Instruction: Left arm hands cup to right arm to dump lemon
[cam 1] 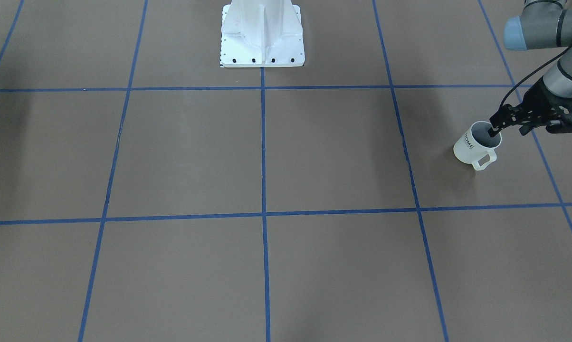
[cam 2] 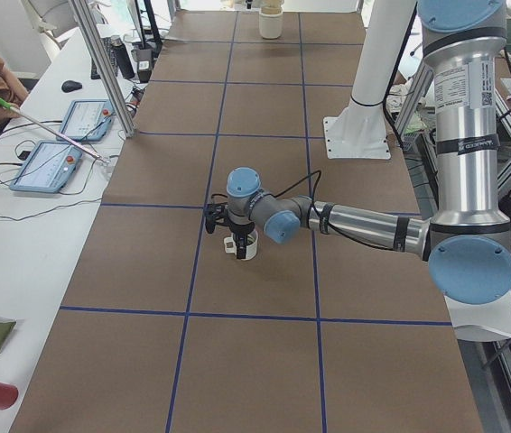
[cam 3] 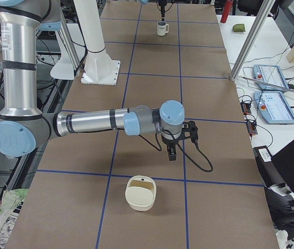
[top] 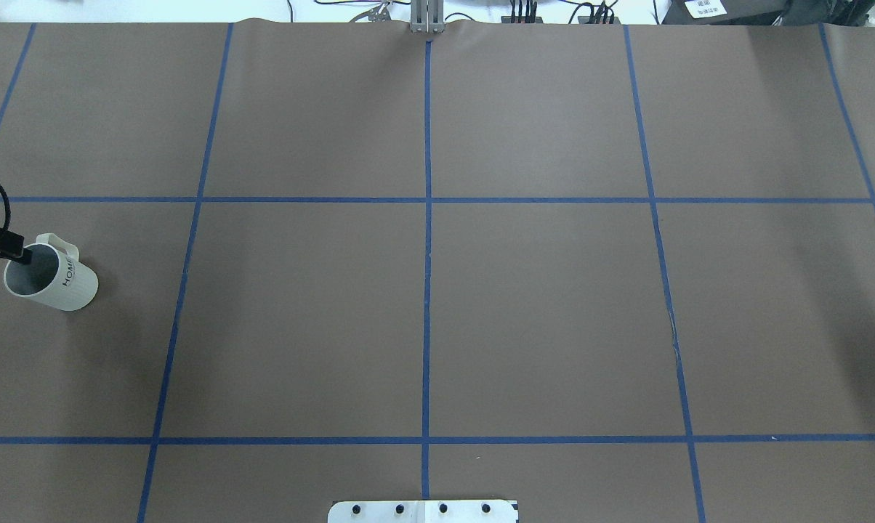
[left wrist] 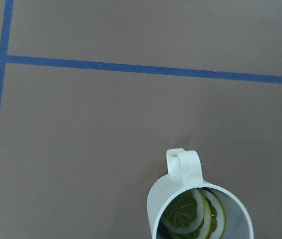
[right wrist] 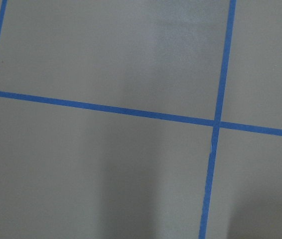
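Note:
The white cup [cam 1: 471, 145] with black "HOME" lettering stands on the brown table at the robot's far left [top: 59, 283]. The left wrist view shows lemon slices [left wrist: 188, 216] inside it and its loop handle. My left gripper [cam 1: 494, 131] reaches down onto the cup's rim, one finger inside, and is still wide open, just starting to close. My right gripper [cam 3: 172, 153] shows only in the exterior right view, pointing down over bare table, and I cannot tell whether it is open or shut. The right wrist view shows only table and tape.
A cream bowl-like container [cam 3: 141, 193] sits on the table near the right gripper. The white robot base [cam 1: 262, 33] stands at the table's middle edge. Blue tape lines grid the table. A side bench holds tablets [cam 2: 52, 162], with a person beside it.

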Available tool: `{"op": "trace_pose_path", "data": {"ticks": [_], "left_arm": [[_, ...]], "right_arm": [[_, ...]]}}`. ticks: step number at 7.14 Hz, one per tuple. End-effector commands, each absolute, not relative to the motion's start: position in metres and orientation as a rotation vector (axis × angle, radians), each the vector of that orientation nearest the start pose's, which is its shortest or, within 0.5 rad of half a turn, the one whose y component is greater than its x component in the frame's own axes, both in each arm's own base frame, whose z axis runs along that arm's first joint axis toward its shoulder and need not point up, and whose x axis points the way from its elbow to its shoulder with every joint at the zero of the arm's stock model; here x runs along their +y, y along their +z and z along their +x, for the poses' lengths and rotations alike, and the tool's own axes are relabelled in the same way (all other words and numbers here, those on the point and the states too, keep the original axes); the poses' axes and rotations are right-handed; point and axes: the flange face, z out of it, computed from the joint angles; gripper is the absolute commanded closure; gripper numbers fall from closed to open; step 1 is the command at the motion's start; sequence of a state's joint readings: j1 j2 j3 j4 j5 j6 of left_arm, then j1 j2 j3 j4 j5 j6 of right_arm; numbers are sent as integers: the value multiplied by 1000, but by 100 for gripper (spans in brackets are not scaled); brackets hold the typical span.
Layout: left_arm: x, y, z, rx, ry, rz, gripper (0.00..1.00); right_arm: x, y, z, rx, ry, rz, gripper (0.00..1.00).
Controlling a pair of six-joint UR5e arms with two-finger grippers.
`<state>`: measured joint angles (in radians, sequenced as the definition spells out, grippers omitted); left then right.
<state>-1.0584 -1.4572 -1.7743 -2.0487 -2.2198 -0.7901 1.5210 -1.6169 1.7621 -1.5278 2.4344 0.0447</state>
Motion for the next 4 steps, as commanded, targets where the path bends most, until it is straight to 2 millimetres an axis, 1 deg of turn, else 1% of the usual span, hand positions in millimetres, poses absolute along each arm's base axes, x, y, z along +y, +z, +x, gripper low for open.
{"op": "trace_pose_path", "data": {"ticks": [1,2,3,4], "left_arm": [[-444,571,184,825,-48,29,17],[-443,572,189,816,-39,31,27],[-442,573,190,814,-37,30,52],[-446,577,192,804,-42,30,72]], "right_arm": [[-481,575,34,-868,-86,136,0],[-481,574,34,-868,-86,138,0],[-481,573,34,-868,-87,139,0],[-481,567,34,-867,-95,154,0]]}}
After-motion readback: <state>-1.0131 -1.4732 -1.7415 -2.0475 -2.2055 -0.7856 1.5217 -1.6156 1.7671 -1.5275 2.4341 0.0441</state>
